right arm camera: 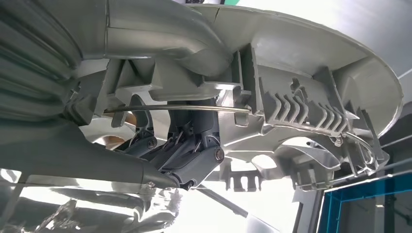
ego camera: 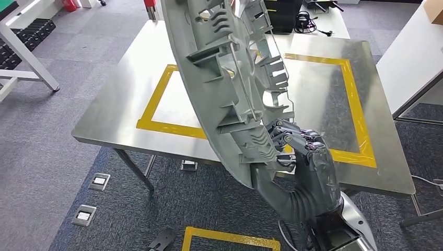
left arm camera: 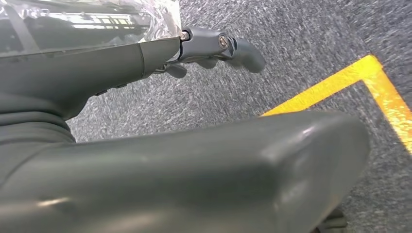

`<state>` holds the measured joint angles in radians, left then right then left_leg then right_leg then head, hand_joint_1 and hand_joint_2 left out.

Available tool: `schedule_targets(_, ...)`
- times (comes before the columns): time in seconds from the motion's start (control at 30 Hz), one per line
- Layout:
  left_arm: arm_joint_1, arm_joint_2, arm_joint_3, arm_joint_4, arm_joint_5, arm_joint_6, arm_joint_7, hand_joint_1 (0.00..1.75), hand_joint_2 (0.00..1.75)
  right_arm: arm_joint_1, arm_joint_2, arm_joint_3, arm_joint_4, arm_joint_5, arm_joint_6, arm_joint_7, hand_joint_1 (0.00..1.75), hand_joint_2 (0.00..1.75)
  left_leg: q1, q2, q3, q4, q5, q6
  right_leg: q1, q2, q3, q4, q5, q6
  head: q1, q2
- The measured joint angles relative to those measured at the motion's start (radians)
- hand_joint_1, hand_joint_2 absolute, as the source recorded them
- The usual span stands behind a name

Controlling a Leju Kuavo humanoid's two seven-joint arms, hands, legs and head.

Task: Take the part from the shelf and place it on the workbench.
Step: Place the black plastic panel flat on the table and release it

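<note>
- The part (ego camera: 230, 78), a long, curved grey ribbed plastic panel with a thin wire clip on its inner side, is held up in the air, tilted on edge, over the near side of the desk (ego camera: 120, 99) and not touching it.
- The right hand (ego camera: 298, 151) grips the part at its lower rim, dark fingers (right arm camera: 187, 155) hooked into the ribbed inner side.
- The left hand (left arm camera: 214, 43) hangs over grey carpet (left arm camera: 301, 43); its fingers are stretched out, nothing visible in them.
- The desk has a steel top with a square of yellow tape (ego camera: 156, 102); the part hides part of that square.
- More yellow tape (ego camera: 230, 238) marks the floor before the desk.
</note>
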<state>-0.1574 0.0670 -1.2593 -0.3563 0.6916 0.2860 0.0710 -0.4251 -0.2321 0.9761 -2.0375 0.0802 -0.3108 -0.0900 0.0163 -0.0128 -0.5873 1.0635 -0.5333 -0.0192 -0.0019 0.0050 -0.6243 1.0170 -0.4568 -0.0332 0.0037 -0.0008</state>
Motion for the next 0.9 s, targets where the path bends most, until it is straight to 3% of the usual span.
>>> schedule_targets(0.1, 0.001, 0.0, 0.0, 0.0, 0.0, 0.0, 0.0, 0.0, 1.75, 0.0, 0.0, 0.001, 0.0, -0.001, 0.0, 0.0, 1.75, 1.75, 0.001, 0.001, -0.075, 0.169, -0.077, -0.009, -0.002, -0.003, 0.011, -0.006, -0.003, -0.009, -0.009, 0.0)
schedule_targets(0.13, 0.002, 0.0, 0.0, 0.0, 0.0, 0.0, 0.0, 0.0, 1.75, 0.0, 0.0, 0.001, 0.0, -0.001, 0.0, 0.0, 1.75, 1.75, 0.001, 0.001, -0.101, 0.218, -0.088, -0.011, -0.002, -0.002, 0.012, -0.004, -0.005, -0.01, -0.01, 0.0)
schedule_targets(0.17, 0.003, 0.001, 0.0, 0.0, 0.0, 0.0, 0.0, 0.0, 1.75, 0.001, 0.0, 0.001, 0.0, -0.001, 0.0, 0.0, 1.75, 1.75, 0.001, 0.001, -0.114, 0.237, -0.082, -0.013, -0.002, -0.001, 0.014, -0.003, -0.008, -0.01, -0.011, 0.0)
schedule_targets(0.2, 0.003, 0.001, 0.0, 0.0, 0.0, 0.0, 0.0, 0.0, 1.75, 0.001, 0.0, 0.001, 0.0, -0.001, 0.0, 0.0, 1.75, 1.75, 0.001, 0.002, -0.11, 0.216, -0.055, -0.014, -0.002, 0.0, 0.017, -0.001, -0.011, -0.009, -0.013, 0.0)
schedule_targets(0.27, 0.003, 0.001, 0.0, 0.0, 0.0, 0.0, 0.0, 0.0, 1.75, 0.001, 0.0, 0.002, 0.0, -0.002, 0.0, 0.0, 1.75, 1.75, 0.001, 0.002, -0.062, 0.099, 0.02, -0.011, -0.003, 0.002, 0.025, 0.005, -0.02, -0.003, -0.016, 0.0)
schedule_targets(0.3, 0.002, 0.001, 0.0, 0.0, 0.0, 0.0, 0.0, 0.0, 1.75, 0.001, 0.0, 0.002, 0.0, -0.002, 0.0, 0.0, 1.75, 1.75, 0.0, 0.002, -0.037, 0.041, 0.043, -0.008, -0.002, 0.003, 0.027, 0.009, -0.025, 0.002, -0.018, 0.0)
schedule_targets(0.37, 0.001, 0.001, 0.0, 0.0, 0.0, 0.0, 0.0, 0.0, 1.75, 0.0, 0.0, 0.001, 0.0, -0.002, 0.0, -0.001, 1.75, 1.75, -0.003, 0.001, -0.011, -0.013, 0.047, 0.003, 0.002, 0.003, 0.024, 0.013, -0.028, 0.012, -0.019, 0.0)
schedule_targets(0.43, 0.003, 0.0, 0.001, 0.0, 0.0, -0.001, 0.0, 0.0, 1.75, 0.0, 0.0, 0.001, 0.0, -0.002, -0.001, -0.002, 1.75, 1.75, -0.003, 0.0, -0.008, -0.022, 0.043, 0.015, 0.003, 0.003, 0.019, 0.013, -0.028, 0.022, -0.018, 0.0)
schedule_targets(0.5, 0.003, 0.001, 0.001, 0.0, 0.0, -0.001, 0.0, 0.0, 1.75, 0.0, 0.0, 0.001, 0.0, -0.002, -0.001, -0.001, 1.75, 1.75, 0.001, 0.0, -0.007, -0.026, 0.045, 0.026, 0.001, 0.001, 0.007, 0.039, -0.046, 0.032, -0.013, 0.0)
schedule_targets(0.6, 0.001, 0.001, 0.003, 0.0, 0.0, -0.001, 0.0, 0.0, 1.75, 0.0, 0.0, 0.001, 0.0, -0.002, -0.001, -0.002, 1.75, 1.75, 0.003, 0.001, -0.006, -0.028, 0.044, 0.038, -0.004, 0.0, -0.077, 0.206, -0.122, 0.044, -0.002, 0.0)
schedule_targets(0.67, 0.002, 0.001, 0.005, 0.0, 0.0, -0.002, 0.0, 0.0, 1.75, 0.001, 0.0, 0.001, 0.0, -0.002, -0.001, -0.001, 1.75, 1.75, 0.001, 0.001, -0.005, -0.028, 0.042, 0.04, -0.005, 0.0, -0.128, 0.291, -0.137, 0.045, -0.001, 0.0)
schedule_targets(0.73, 0.003, 0.001, 0.008, 0.0, 0.0, -0.002, 0.0, 0.0, 1.75, 0.001, -0.001, 0.001, 0.0, -0.002, -0.002, -0.001, 1.75, 1.75, 0.0, 0.0, 0.001, -0.028, 0.038, 0.039, -0.004, 0.0, -0.111, 0.233, -0.078, 0.039, 0.001, 0.0)
schedule_targets(0.8, 0.003, 0.0, 0.013, 0.0, 0.0, -0.002, -0.001, 0.0, 1.75, 0.0, 0.0, 0.001, 0.0, -0.002, -0.002, -0.001, 1.75, 1.75, -0.003, -0.002, 0.008, -0.028, 0.032, 0.035, 0.0, 0.0, -0.051, 0.099, -0.011, 0.026, 0.002, 0.0)
schedule_targets(0.83, 0.003, 0.0, 0.015, 0.0, 0.0, -0.002, -0.001, 0.0, 1.75, 0.0, 0.0, 0.001, 0.0, -0.003, -0.002, -0.001, 1.75, 1.75, -0.004, -0.003, 0.008, -0.028, 0.03, 0.031, 0.003, -0.001, -0.028, 0.051, 0.002, 0.02, 0.003, 0.0)
schedule_targets(0.9, 0.003, -0.001, 0.017, 0.0, 0.0, -0.004, -0.001, 0.0, 1.75, -0.001, 0.0, 0.0, 0.0, -0.005, -0.002, 0.0, 1.75, 1.75, -0.005, -0.002, 0.007, -0.028, 0.028, 0.021, 0.008, 0.0, -0.013, 0.02, -0.002, 0.014, 0.003, 0.0)
